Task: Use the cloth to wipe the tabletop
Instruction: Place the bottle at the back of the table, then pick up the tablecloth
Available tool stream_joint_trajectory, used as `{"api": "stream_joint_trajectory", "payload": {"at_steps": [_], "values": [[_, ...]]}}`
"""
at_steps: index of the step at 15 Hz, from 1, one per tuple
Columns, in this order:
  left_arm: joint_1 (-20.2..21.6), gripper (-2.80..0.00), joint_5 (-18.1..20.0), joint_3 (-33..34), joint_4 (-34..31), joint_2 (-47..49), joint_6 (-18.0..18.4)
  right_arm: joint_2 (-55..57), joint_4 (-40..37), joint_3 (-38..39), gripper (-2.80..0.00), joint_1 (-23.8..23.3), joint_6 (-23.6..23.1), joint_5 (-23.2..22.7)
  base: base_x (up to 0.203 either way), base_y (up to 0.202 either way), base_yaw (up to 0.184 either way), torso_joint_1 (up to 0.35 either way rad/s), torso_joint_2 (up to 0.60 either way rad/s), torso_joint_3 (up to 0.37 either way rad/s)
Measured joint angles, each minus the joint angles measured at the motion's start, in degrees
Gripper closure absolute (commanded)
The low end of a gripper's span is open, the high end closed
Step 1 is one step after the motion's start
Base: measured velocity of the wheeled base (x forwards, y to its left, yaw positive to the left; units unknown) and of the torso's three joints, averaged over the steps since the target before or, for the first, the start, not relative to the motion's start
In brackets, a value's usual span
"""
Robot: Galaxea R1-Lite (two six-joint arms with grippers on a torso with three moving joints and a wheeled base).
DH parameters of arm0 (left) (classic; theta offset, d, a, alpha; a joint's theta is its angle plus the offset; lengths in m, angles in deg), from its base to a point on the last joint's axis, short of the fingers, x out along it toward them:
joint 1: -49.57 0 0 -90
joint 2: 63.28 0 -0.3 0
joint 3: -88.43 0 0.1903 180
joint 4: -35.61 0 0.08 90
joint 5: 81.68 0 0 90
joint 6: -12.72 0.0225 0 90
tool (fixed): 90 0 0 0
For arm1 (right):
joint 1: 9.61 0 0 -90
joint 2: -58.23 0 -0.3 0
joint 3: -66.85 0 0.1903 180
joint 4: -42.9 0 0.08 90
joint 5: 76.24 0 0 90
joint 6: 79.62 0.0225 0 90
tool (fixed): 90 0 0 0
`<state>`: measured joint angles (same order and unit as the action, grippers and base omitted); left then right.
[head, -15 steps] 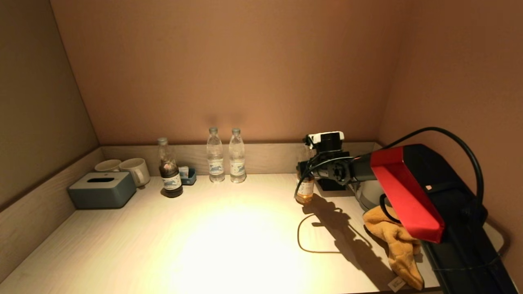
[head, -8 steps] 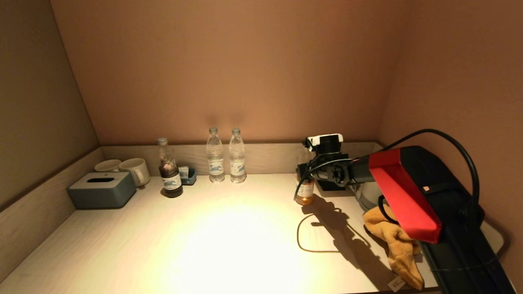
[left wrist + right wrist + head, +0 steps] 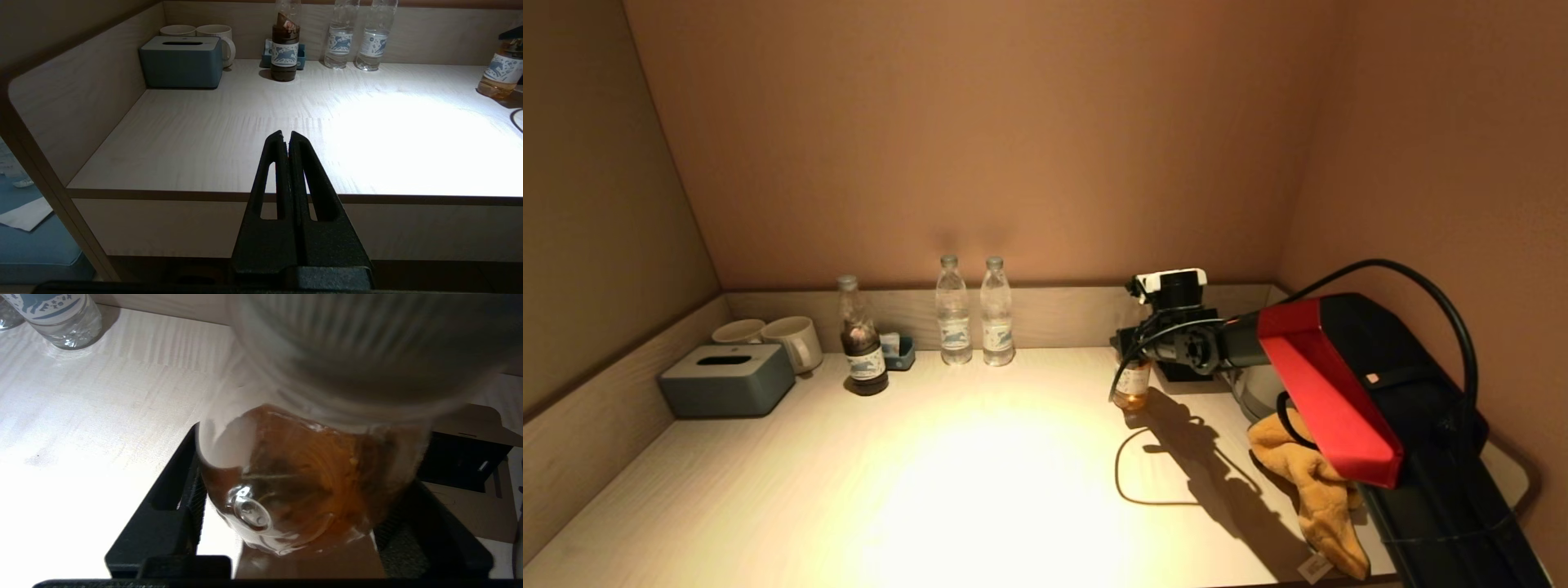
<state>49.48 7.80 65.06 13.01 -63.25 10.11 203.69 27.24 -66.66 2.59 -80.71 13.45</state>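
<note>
Your right gripper (image 3: pixel 294 522) clamps the amber bottle (image 3: pixel 1132 384); the cloth (image 3: pixel 1319 490) lies nearer you, probably rightward. Left gripper (image 3: pixel 286 141) pressed together.

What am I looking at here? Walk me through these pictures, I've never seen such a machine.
It is a two-armed robot at a wooden tabletop. One picture looks down from its head; the other two come from cameras on its wrists. The right gripper is closed around a bottle of amber liquid near the back right. The left gripper waits shut off the table's front edge. The orange cloth lies untouched at the right. Also there: two clear water bottles, a dark bottle, two mugs and a grey tissue box.
</note>
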Motion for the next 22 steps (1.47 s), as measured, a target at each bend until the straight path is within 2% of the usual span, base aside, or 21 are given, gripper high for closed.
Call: {"api": "stream_joint_trajectory", "payload": {"at_steps": [9, 16, 19, 20, 21, 22], "values": [[0.0, 0.00, 0.0, 0.0, 0.1, 0.0, 0.0, -2.7, -0.2, 1.5, -2.80, 0.0, 0.2, 0.1, 0.000, 0.000, 0.000, 0.000, 0.00, 0.000], [0.0, 0.00, 0.0, 0.0, 0.1, 0.0, 0.0, -15.1, 0.0, 11.6, -2.80, 0.0, -0.2, 0.4, 0.000, 0.000, 0.000, 0.000, 0.00, 0.000], [0.0, 0.00, 0.0, 0.0, 0.1, 0.0, 0.0, -23.4, -0.1, 18.5, -2.80, 0.0, -0.2, 0.6, 0.000, 0.000, 0.000, 0.000, 0.00, 0.000], [0.0, 0.00, 0.0, 0.0, 0.1, 0.0, 0.0, -27.4, 0.0, 22.0, -1.90, 0.0, -0.3, 0.6, 0.000, 0.000, 0.000, 0.000, 0.00, 0.000], [0.0, 0.00, 0.0, 0.0, 0.1, 0.0, 0.0, -31.8, 0.0, 26.3, 0.00, 0.1, -0.4, 0.7, 0.000, 0.000, 0.000, 0.000, 0.00, 0.000], [0.0, 0.00, 0.0, 0.0, 0.0, 0.0, 0.0, -35.6, 0.0, 30.5, 0.00, 0.1, -0.4, 0.7, 0.000, 0.000, 0.000, 0.000, 0.00, 0.000]]}}
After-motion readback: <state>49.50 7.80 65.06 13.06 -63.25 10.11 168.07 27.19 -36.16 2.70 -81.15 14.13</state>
